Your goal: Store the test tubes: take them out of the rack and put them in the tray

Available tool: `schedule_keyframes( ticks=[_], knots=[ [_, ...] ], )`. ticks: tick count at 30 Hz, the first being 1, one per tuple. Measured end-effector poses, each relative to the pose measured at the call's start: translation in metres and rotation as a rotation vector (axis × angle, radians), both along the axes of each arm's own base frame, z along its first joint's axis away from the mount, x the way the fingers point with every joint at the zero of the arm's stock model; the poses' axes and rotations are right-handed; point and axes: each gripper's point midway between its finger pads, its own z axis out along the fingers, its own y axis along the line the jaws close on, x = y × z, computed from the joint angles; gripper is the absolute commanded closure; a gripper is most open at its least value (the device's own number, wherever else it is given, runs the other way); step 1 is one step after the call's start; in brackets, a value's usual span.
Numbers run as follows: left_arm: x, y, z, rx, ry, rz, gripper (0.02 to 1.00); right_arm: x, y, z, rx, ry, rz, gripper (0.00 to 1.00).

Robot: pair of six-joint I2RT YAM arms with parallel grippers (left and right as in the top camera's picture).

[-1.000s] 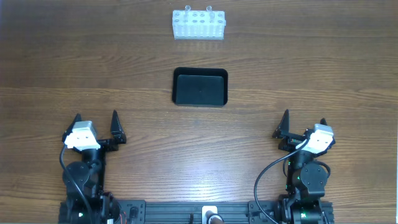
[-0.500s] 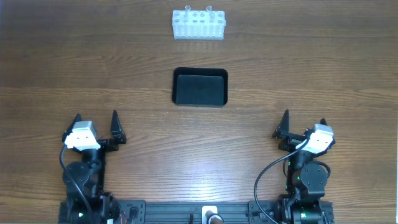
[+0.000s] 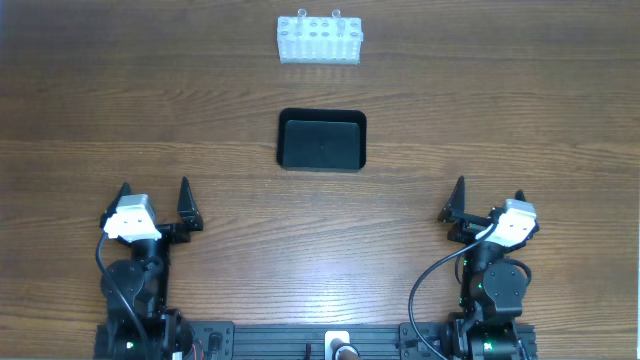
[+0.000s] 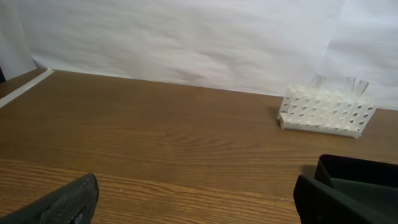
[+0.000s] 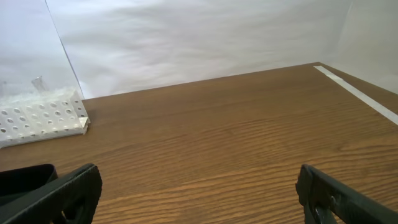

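A white test-tube rack (image 3: 319,41) stands at the far middle of the wooden table, with two clear tubes (image 3: 336,15) rising from its back row. The rack also appears in the left wrist view (image 4: 326,111) and the right wrist view (image 5: 40,117). A black tray (image 3: 322,140) lies in front of the rack, nothing inside it; a corner of the tray (image 4: 360,180) appears past my left fingers. My left gripper (image 3: 155,199) rests open near the front left. My right gripper (image 3: 489,198) rests open near the front right. Both are far from the rack and hold nothing.
A white wall (image 4: 186,37) backs the table's far edge. Pale tape (image 5: 357,93) runs along the table's right side, and another strip (image 4: 25,87) along its left side. Bare wood (image 3: 320,230) lies between the grippers and the tray.
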Motion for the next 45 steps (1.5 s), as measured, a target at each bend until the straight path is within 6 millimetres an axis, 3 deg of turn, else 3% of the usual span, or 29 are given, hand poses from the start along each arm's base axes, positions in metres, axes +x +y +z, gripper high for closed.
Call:
schedule_keyframes(
  ticks=[31, 35, 39, 45],
  knots=[
    [0.000, 0.000, 0.003, -0.001, 0.014, 0.001, 0.023, 0.000, 0.000, 0.000, 0.000, 0.000, 0.000, 0.007],
    [0.004, 0.000, 0.029, -0.003, 0.042, -0.002, 0.023, 0.000, 0.000, 0.000, 0.000, 0.000, 0.000, 0.009],
    [0.015, -0.010, 0.077, -0.003, 0.068, -0.041, 0.023, 0.000, 0.000, 0.000, 0.000, 0.000, 0.000, 0.009],
    [0.045, -0.040, 0.143, 0.000, 0.107, -0.148, 0.020, 0.000, 0.000, 0.000, 0.000, 0.000, 0.000, 0.007]
  ],
)
